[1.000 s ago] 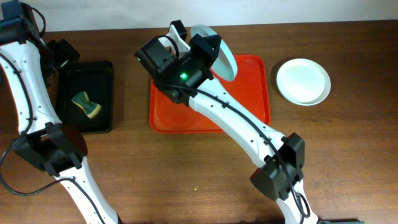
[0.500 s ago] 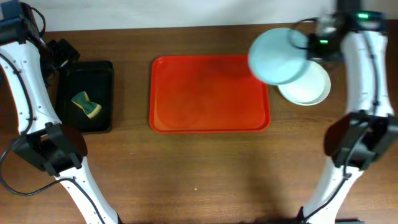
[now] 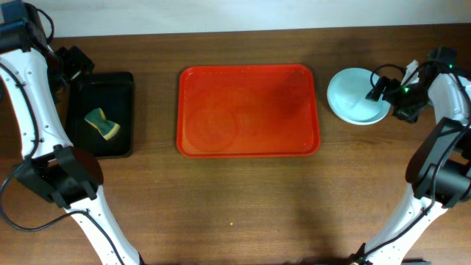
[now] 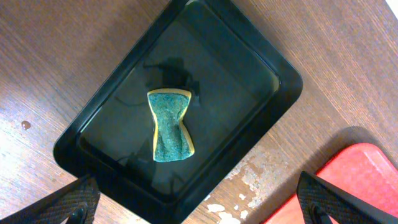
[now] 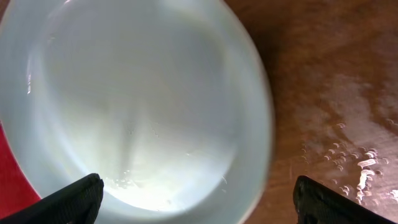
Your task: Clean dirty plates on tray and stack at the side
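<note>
Table (image 3: 235,191): dark brown wood, grain running lengthwise.
Wall (image 3: 294,13): plain white strip along the far edge.
Wear: pale scuffed patches (image 4: 252,177) on the wood.

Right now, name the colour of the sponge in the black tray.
The sponge is teal-green, yellow-edged; clearest in left wrist view.

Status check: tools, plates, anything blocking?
Left tool open above sponge in black tray. Right tool open over mint plate, top of stack right of red tray. No plates on tray. Nothing blocking.
</note>
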{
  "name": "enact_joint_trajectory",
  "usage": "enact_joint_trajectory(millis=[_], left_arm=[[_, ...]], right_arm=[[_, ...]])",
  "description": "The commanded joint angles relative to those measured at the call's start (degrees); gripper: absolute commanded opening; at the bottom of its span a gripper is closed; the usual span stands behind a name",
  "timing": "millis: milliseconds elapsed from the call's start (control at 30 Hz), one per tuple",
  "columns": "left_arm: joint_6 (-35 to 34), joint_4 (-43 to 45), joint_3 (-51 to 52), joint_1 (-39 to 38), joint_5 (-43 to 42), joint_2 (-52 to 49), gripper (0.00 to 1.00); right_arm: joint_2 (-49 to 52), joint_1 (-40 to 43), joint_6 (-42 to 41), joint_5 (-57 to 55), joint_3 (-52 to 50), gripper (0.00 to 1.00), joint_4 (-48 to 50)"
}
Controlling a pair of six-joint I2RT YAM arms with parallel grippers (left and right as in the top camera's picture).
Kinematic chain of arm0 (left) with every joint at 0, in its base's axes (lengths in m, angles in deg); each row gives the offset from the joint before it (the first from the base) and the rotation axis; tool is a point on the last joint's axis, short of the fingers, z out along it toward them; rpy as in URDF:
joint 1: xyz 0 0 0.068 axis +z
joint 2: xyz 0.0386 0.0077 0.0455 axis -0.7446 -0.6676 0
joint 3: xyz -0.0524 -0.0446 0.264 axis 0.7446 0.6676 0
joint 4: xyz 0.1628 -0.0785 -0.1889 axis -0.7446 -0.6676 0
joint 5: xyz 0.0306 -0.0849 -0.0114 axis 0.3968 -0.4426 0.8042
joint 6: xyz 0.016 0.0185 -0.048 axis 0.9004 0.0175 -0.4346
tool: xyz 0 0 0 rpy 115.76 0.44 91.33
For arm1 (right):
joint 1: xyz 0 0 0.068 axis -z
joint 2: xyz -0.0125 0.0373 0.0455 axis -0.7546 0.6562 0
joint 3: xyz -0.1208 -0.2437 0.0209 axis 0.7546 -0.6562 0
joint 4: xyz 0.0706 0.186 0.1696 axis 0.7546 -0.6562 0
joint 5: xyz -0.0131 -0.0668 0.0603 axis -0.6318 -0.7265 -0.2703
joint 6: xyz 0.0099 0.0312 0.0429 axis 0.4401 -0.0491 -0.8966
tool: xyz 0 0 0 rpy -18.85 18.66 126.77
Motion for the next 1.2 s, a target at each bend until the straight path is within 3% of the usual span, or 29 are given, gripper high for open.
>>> enact_joint_trajectory(millis=[0,100,133,233,367,567,700,767,800,900,967,1167], left_arm=[[0.11,-0.07,-0.5,0.17,-0.2,0.02,0.99],[0.11,-0.07,-0.5,0.17,-0.2,0.02,0.99],[0.11,-0.07,-0.52,0.17,-0.2,0.02,0.99],[0.11,-0.07,-0.52,0.13,-0.2,0.02,1.0],[0.11,-0.07,-0.5,0.17,-0.2,0.02,0.99],[0.11,-0.07,-0.52,0.22,-0.2,0.02,0.99],[0.11,-0.07,-0.5,0.24,-0.2,0.02,0.99],[0.11,-0.04,-0.52,0.22,-0.2,0.02,0.99],[0.11,-0.07,-0.52,0.22,-0.2,0.02,0.99],[0.11,-0.07,-0.5,0.22,-0.2,0.02,0.99],[0.11,-0.07,-0.5,0.22,-0.2,0.02,0.99],[0.11,-0.07,-0.5,0.24,-0.2,0.02,0.99]], right_arm=[[-11.17,0.17,-8.2,-7.23,0.37,0.99,-2.56],[-23.54,-5.29,-8.66,-16.06,0.31,0.99,-9.9],[-27.04,-9.55,-8.68,-21.42,-0.55,0.99,-12.66],[-37.38,-26.45,-10.16,-23.52,-5.07,0.98,-13.7],[-39.28,-38.03,-10.14,-23.3,-5.07,0.99,-17.99],[-38.73,-39.1,-5.62,-24.46,-5.07,0.99,-25.66],[-40.11,-39.19,-5.62,-24.33,-5.2,0.99,-24.59],[-45.81,-39.19,-5.62,-24.35,-8.24,0.99,-19.58],[-51.87,-39.1,-5.6,-24.39,-14.05,0.99,-15.02],[-77.81,-38.45,-5.6,-23.85,-44.17,0.99,6.69],[-96.72,-34.58,-5.62,-20.13,-62.95,0.99,16.13],[-120.67,-33.38,-5.6,-18.75,-84.63,0.99,26.01]])
